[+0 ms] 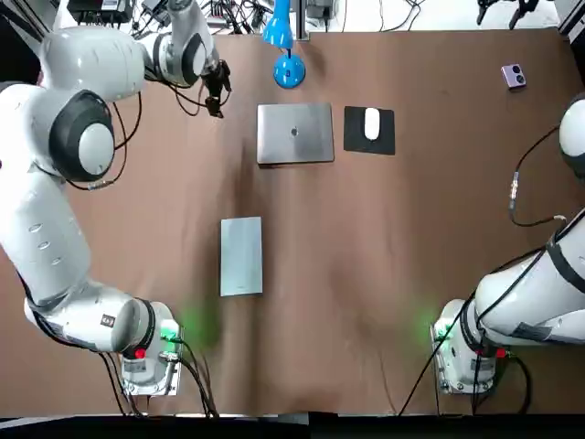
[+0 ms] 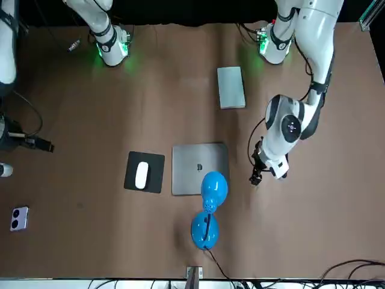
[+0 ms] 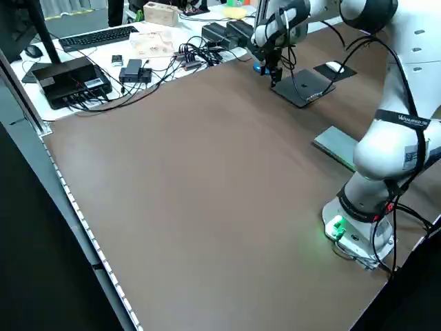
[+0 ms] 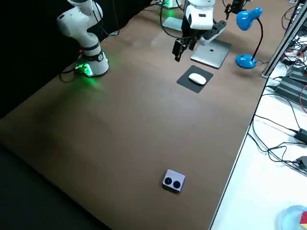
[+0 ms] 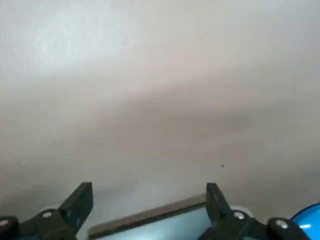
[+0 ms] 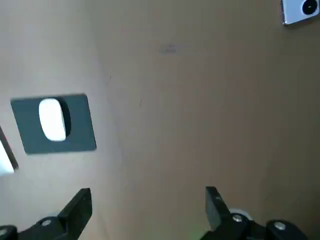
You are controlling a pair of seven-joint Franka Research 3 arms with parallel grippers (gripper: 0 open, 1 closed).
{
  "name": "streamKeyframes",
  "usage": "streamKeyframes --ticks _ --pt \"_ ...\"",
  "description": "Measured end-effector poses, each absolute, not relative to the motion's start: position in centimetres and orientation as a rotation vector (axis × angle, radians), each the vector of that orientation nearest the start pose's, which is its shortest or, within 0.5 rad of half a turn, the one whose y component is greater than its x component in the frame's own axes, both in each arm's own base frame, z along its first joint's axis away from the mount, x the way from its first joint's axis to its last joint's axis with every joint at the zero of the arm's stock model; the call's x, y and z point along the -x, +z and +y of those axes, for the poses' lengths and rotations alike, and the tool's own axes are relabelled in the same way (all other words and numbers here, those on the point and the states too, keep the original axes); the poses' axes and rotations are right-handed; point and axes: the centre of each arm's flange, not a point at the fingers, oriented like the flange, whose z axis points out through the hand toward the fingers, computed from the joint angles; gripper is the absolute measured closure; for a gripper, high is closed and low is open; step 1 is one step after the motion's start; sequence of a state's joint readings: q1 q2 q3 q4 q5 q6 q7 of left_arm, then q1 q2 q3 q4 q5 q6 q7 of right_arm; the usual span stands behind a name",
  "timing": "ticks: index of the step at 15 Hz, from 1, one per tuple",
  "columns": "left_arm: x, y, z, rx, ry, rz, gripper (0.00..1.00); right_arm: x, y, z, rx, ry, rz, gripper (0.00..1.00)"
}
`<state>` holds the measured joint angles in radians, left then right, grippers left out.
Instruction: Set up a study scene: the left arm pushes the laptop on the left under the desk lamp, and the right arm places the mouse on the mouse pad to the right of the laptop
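A closed silver laptop (image 1: 294,133) lies under the blue desk lamp (image 1: 285,55), whose head (image 2: 213,186) hangs over the laptop's far edge. Just to its right, the white mouse (image 1: 372,123) rests on the black mouse pad (image 1: 356,142). My left gripper (image 1: 217,102) hovers a short way left of the laptop, open and holding nothing; the laptop's edge (image 5: 150,220) shows between its fingers. My right gripper (image 6: 147,197) is open and empty, high above the table to the right of the mouse (image 6: 54,119) and its pad.
A grey flat notebook (image 1: 241,256) lies mid-table nearer the left arm's base. A small purple device (image 1: 513,76) sits at the far right. Cables and electronics crowd the white bench beyond the table's far edge.
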<state>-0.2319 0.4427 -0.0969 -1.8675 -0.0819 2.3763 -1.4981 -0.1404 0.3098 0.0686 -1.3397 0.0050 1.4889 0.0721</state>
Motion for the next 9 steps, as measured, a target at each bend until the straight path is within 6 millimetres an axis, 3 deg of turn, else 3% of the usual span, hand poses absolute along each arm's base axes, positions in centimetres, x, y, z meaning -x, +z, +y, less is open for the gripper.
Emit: streamKeyframes --ticks 5,9 --pt "-62.2 33.3 -12.8 2.948 0.041 -1.352 0.0 -62.2 55.8 -6.3 3.09 0.229 0.189 0.0" --pt "-62.2 38.0 -10.1 3.066 0.055 -1.026 0.0 -62.2 55.1 -6.2 3.094 0.197 0.174 0.0"
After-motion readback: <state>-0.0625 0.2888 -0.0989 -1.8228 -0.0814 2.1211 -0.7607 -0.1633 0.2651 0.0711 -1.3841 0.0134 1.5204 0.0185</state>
